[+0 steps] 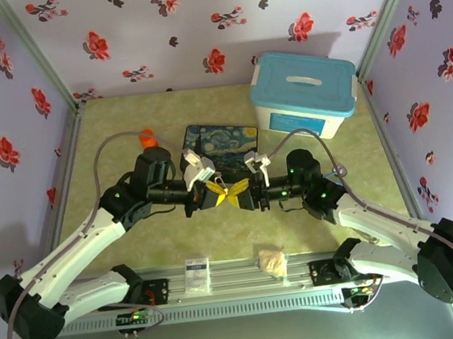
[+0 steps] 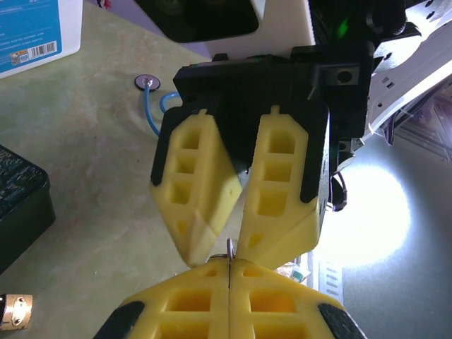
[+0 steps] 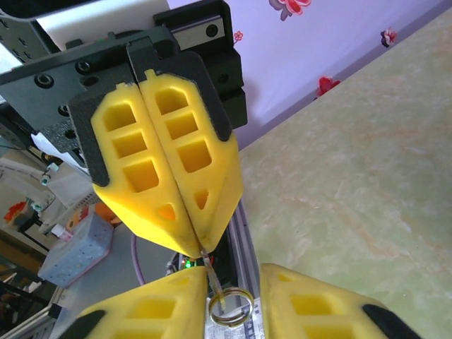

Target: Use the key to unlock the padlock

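A pale green bench (image 1: 111, 149) is seen from above, walled in by flowered panels, and the left arm (image 1: 88, 241) and right arm (image 1: 378, 222) are stretched inward over it until their tips meet at its middle. A white container with a blue lid (image 1: 305, 88) is set at the far right of the bench, and a dark painted box (image 1: 223, 140) is placed just beyond the meeting point. The left pincer (image 1: 221, 191) is pressed fully together, its yellow fingers (image 2: 191, 304) flush along their length, and the key (image 3: 206, 265) is clamped in the seam with its thin shaft jutting out from the tips. The right pincer (image 1: 237, 189) is pointed straight at it, tip to tip. In the right wrist view its fingers (image 3: 318, 307) are set slightly apart, and the key's ring (image 3: 229, 311) is seen in the gap between them; whether the ring is actually squeezed cannot be told. The padlock (image 2: 15, 311) is seen in the left wrist view lying on the bench, near the painted box but apart from it, and well apart from both pincers. A small silver disc on a blue cord (image 2: 147, 82) is left farther off on the bench.
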